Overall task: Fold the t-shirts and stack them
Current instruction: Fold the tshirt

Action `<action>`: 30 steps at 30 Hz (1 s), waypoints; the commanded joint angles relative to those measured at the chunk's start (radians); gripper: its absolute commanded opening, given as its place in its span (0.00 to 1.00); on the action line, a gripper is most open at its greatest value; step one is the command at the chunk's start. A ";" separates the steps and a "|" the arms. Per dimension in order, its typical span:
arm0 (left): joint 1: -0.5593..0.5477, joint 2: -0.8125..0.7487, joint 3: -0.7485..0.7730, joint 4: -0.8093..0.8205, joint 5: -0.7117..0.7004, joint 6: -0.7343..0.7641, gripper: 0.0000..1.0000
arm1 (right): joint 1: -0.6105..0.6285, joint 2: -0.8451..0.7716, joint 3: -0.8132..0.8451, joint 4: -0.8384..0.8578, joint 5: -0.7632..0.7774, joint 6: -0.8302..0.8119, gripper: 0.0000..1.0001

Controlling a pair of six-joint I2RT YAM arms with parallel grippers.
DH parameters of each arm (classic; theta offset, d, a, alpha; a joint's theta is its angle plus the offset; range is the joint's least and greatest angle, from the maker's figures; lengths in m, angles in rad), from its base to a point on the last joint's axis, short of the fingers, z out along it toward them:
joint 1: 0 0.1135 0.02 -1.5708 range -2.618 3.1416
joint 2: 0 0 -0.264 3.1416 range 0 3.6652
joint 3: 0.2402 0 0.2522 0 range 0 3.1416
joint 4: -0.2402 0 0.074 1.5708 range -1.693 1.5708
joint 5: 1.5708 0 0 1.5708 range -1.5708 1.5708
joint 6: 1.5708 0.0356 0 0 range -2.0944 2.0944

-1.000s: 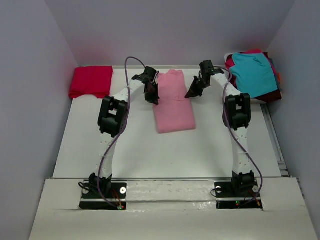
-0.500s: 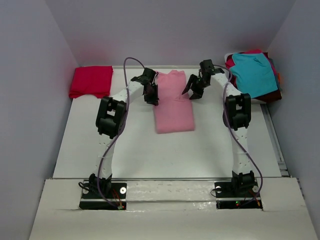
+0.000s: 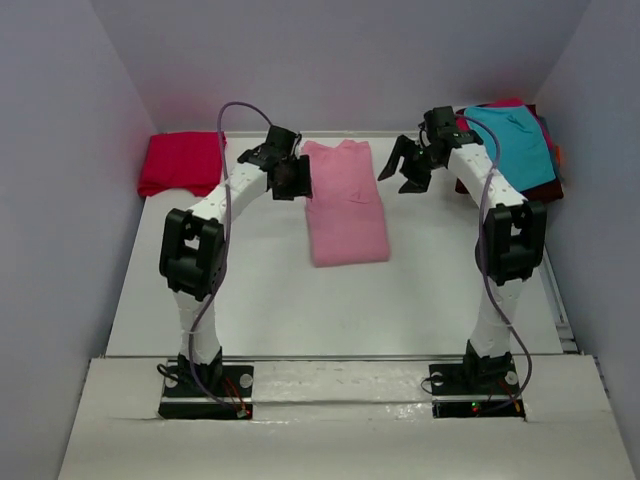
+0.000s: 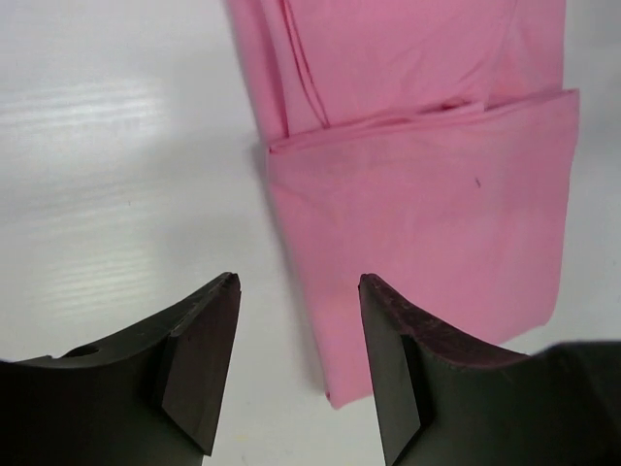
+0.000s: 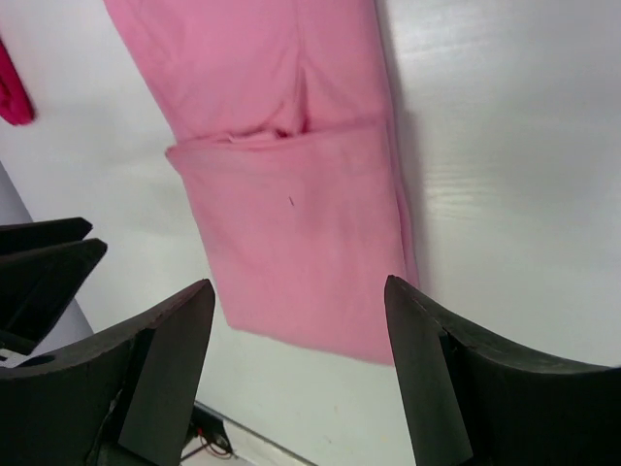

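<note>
A light pink t-shirt lies in a long narrow fold at the back middle of the white table, one end doubled over onto itself. My left gripper hovers open over the shirt's left edge, nothing between its fingers. Open and empty too, my right gripper hangs just off the shirt's right edge. At the back left lies a folded crimson t-shirt. At the back right a teal t-shirt tops a loose heap with maroon cloth beneath.
Grey walls close in the table on the left, back and right. The arm bases sit on the near ledge. A sliver of the crimson shirt shows at the left edge of the right wrist view.
Both grippers have opened, let go of the pink shirt and drawn outward and up from it. The shirt stays folded in place.
</note>
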 commanded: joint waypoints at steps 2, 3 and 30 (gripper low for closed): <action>0.003 -0.161 -0.284 0.045 0.107 -0.092 0.64 | -0.002 -0.127 -0.253 0.061 -0.048 0.000 0.77; -0.009 -0.191 -0.328 0.061 0.120 -0.105 0.64 | -0.002 -0.146 -0.350 0.084 -0.059 0.003 0.77; -0.040 -0.230 -0.731 0.395 0.407 -0.285 0.71 | -0.002 -0.273 -0.961 0.479 -0.225 0.137 0.81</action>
